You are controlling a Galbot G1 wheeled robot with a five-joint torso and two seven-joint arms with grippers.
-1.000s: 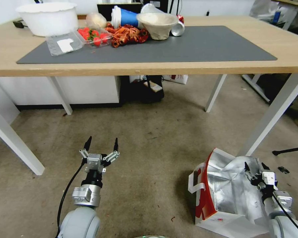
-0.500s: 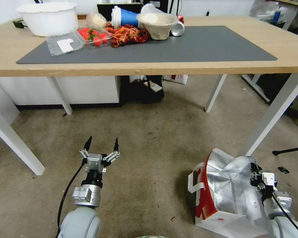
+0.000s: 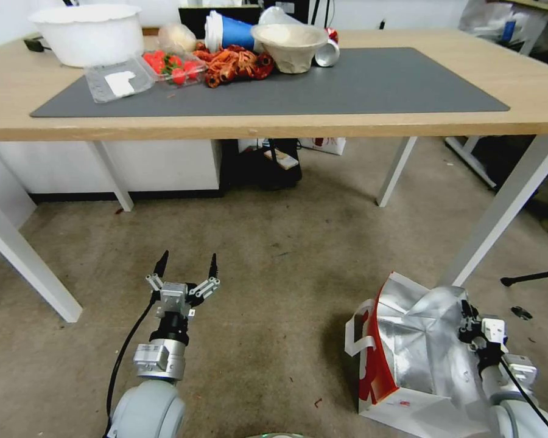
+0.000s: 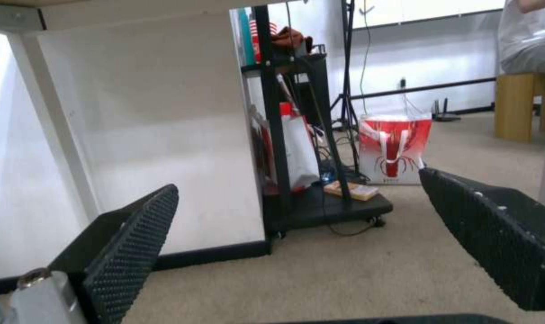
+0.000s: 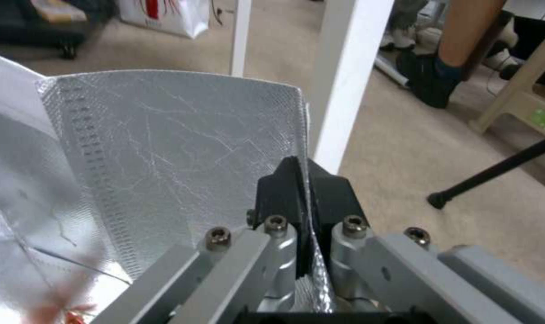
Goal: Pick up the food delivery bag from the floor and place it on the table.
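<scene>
The food delivery bag (image 3: 417, 353) stands open on the floor (image 3: 274, 267) at the lower right, with a red side, white strap handles and crumpled silver foil lining (image 5: 164, 148). My right gripper (image 3: 469, 317) is at the bag's right rim. In the right wrist view the gripper (image 5: 302, 173) is shut on the edge of the foil wall, which is pinched between its black fingers. My left gripper (image 3: 187, 264) hovers open over bare carpet left of the bag, and its ribbed pads (image 4: 128, 252) are spread wide with nothing between them. The table (image 3: 286, 125) with its grey mat (image 3: 377, 82) stretches across the back.
A white table leg (image 3: 499, 213) rises close behind the bag. The mat's left end holds a white bowl (image 3: 88, 33), a box of strawberries (image 3: 167, 66), red crayfish (image 3: 234, 64) and a paper bowl (image 3: 289, 45). A black cart (image 4: 320, 198) and a red-and-white bag (image 4: 395, 148) stand under the table. A black stand foot (image 3: 533, 277) lies to the right.
My right gripper was open at the bag's rim a second ago; it has since closed on the foil wall. The left arm has not moved.
</scene>
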